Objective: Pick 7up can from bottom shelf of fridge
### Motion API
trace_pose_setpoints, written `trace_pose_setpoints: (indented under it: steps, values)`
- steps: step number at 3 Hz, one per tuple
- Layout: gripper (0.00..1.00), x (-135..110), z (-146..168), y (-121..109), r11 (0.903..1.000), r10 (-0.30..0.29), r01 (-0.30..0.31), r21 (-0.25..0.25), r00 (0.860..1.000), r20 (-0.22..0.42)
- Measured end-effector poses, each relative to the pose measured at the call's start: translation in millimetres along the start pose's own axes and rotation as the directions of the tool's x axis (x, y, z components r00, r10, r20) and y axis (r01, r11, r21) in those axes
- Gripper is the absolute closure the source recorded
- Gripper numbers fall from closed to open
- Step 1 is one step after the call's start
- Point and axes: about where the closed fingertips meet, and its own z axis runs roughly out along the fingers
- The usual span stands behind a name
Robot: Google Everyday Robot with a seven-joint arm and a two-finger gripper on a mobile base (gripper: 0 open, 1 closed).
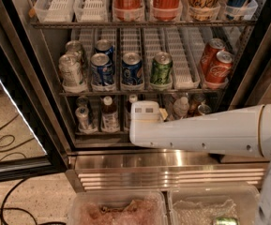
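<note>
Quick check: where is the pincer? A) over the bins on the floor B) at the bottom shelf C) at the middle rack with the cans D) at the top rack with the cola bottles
B: the pincer is level with the bottom shelf, below the green can on the middle rack.
</note>
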Motion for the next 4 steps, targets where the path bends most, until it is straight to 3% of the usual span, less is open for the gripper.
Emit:
trace_pose_setpoints:
  steps: [1,2,4]
  values:
    - [0.24,-16.2,8.7,25.7,0.9987,-0.033,0.033,-0.039,0.999,0.006]
    - [0.29,-16.2,8.7,25.7,0.9987,-0.033,0.033,-0.039,0.999,0.006]
    - [0.72,-18.7,5.3,23.6,0.9987,-0.033,0.033,-0.039,0.999,0.006]
